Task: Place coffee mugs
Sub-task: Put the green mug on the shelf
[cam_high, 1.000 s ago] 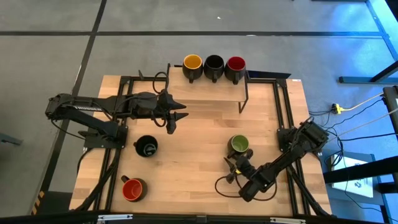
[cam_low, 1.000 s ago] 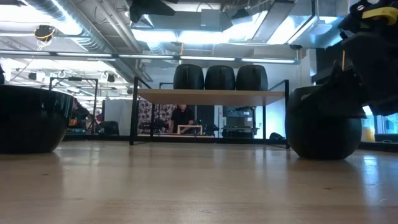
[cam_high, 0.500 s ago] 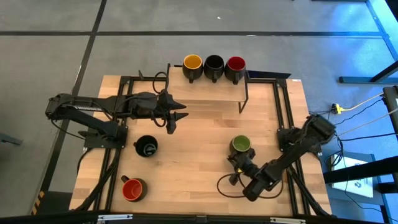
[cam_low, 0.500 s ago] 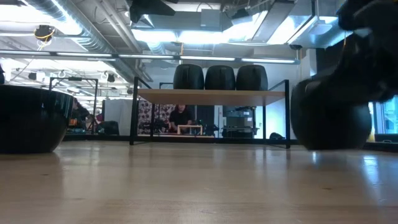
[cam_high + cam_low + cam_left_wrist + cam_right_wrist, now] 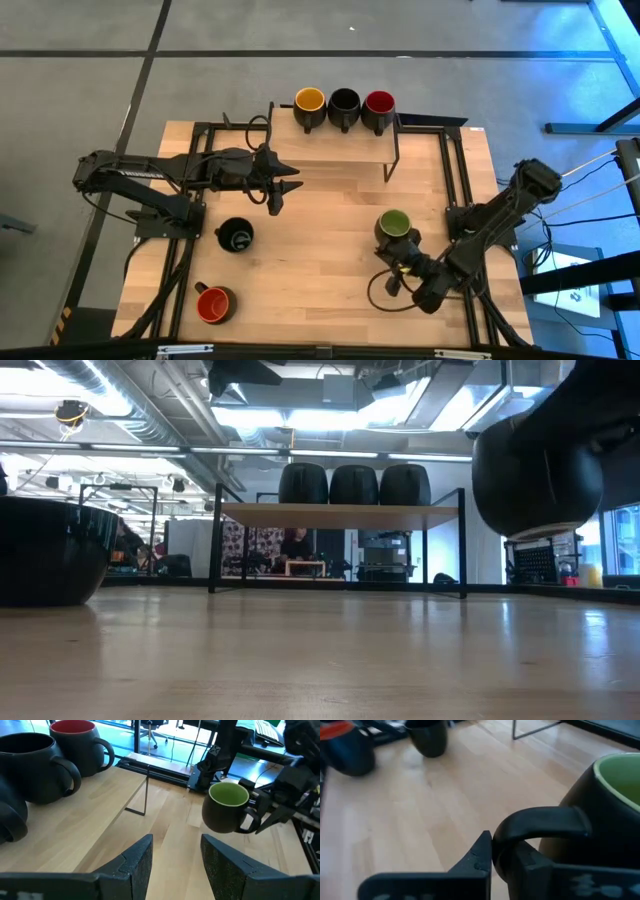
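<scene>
The green-lined coffee mug (image 5: 393,224) hangs above the table's right half, with my right gripper (image 5: 405,247) shut on its handle. In the low view the mug (image 5: 535,475) floats clear of the wood. Yellow (image 5: 309,101), black (image 5: 344,101) and red (image 5: 379,103) coffee mugs stand on the shelf (image 5: 340,145) at the far edge. A black mug (image 5: 236,236) and a red mug (image 5: 213,303) stand on the table's left half. My left gripper (image 5: 285,187) waits open above the table, left of the shelf. My right gripper pinches the green mug's side handle (image 5: 535,820) between its two fingers (image 5: 479,856). The fingers slant down at it from the table's near right side. The mug sits upright, mouth up, lifted clear of the table.
The shelf stands on thin black legs (image 5: 392,165), with bare room on it to the left of the yellow mug. Black frame rails (image 5: 455,190) run along the table's right side. Bare wood lies in the table's middle (image 5: 320,230).
My right gripper has shut on the green mug's handle and risen, drifting toward the table's right and far edges. The mug, which stood on the table, now hangs upright clear of it.
</scene>
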{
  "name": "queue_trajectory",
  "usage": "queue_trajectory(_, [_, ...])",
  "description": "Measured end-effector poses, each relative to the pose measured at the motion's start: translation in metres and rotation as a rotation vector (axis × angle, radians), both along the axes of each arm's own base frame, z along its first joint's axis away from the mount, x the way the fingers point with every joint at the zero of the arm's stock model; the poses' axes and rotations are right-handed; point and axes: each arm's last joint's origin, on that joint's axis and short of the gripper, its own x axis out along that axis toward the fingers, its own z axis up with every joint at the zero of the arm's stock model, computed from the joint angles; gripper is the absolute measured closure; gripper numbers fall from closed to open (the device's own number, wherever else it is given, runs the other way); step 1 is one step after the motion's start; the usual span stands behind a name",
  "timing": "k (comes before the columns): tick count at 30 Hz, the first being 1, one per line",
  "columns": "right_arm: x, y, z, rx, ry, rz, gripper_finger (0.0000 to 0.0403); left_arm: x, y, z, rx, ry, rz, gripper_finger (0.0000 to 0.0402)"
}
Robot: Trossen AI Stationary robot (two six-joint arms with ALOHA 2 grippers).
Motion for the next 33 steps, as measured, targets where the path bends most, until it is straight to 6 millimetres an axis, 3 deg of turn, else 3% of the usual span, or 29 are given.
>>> queue_trajectory(8, [-0.016,-0.024,0.005,0.106,-0.132,0.085,0.0394,0.0,0.0,0.0,0.0,0.0,0.0,0.024])
queue_trajectory(24, [-0.006,-0.068,0.034,0.066,-0.1,0.259,0.0394,0.0,0.0,0.0,0.001,0.0,-0.001,0.024])
queue_trajectory(33, [-0.017,-0.092,0.062,-0.049,-0.176,0.292,0.0394,0.0,0.0,0.0,0.001,0.0,0.0,0.024])
